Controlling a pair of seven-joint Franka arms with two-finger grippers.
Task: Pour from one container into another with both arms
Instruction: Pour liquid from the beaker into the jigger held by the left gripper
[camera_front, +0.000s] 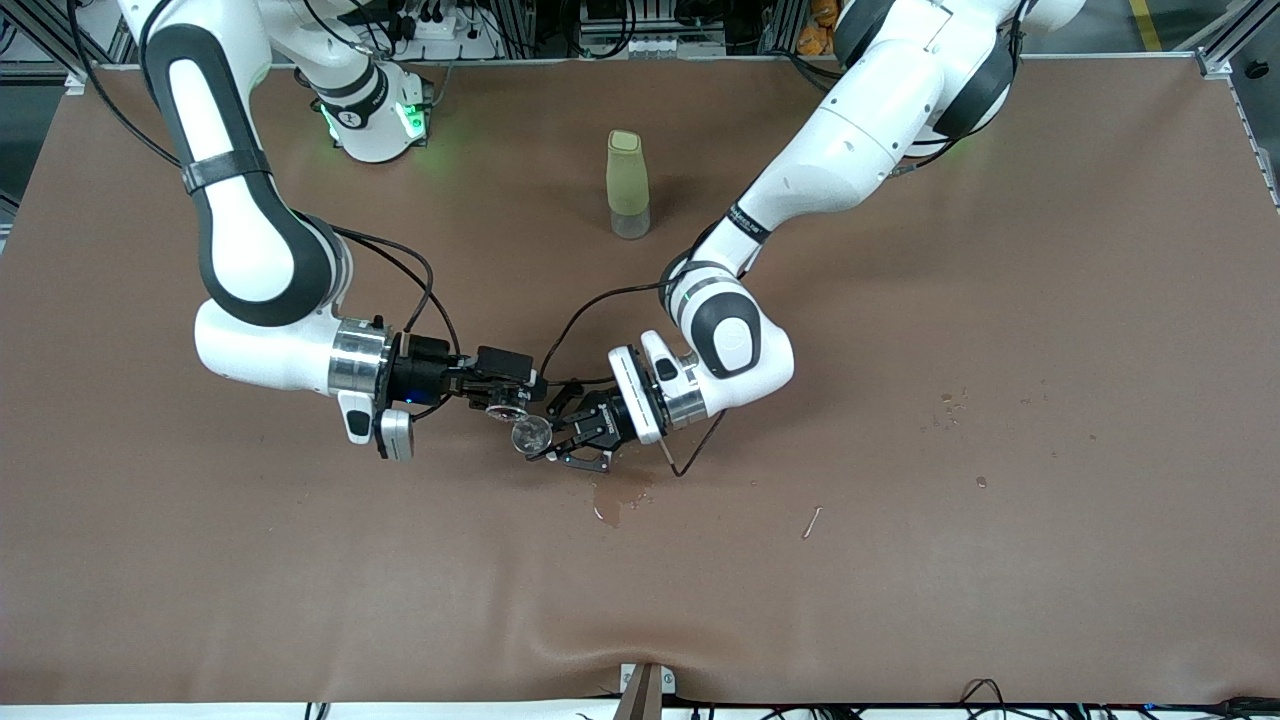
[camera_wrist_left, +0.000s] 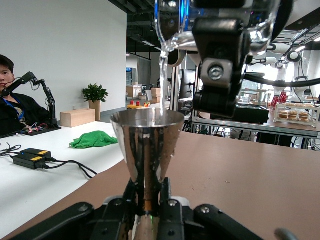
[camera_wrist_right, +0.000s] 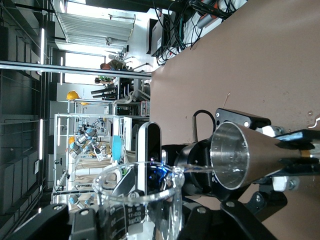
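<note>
A brown mat covers the counter (camera_front: 1000, 330), with a wet patch (camera_front: 612, 500) just nearer the front camera than the two grippers and a few droplets (camera_front: 950, 405) toward the left arm's end. Two white arms reach in and meet over the middle of the counter. The left gripper (camera_front: 570, 435) is closed on the stem of one steel measuring cup (camera_wrist_left: 146, 145), held upright. The right gripper (camera_front: 505, 395) is clamped on one clear glass beaker (camera_wrist_right: 137, 205), tipped above the cup so that a thin stream of water (camera_wrist_left: 163, 75) falls into the cup's mouth. One pale green bottle (camera_front: 627, 185) stands alone, farther from the front camera than both grippers. In the left wrist view, an open workroom shows with a white desk, a green cloth (camera_wrist_left: 95, 140), a potted plant (camera_wrist_left: 95, 97) and one seated person (camera_wrist_left: 12, 95).
</note>
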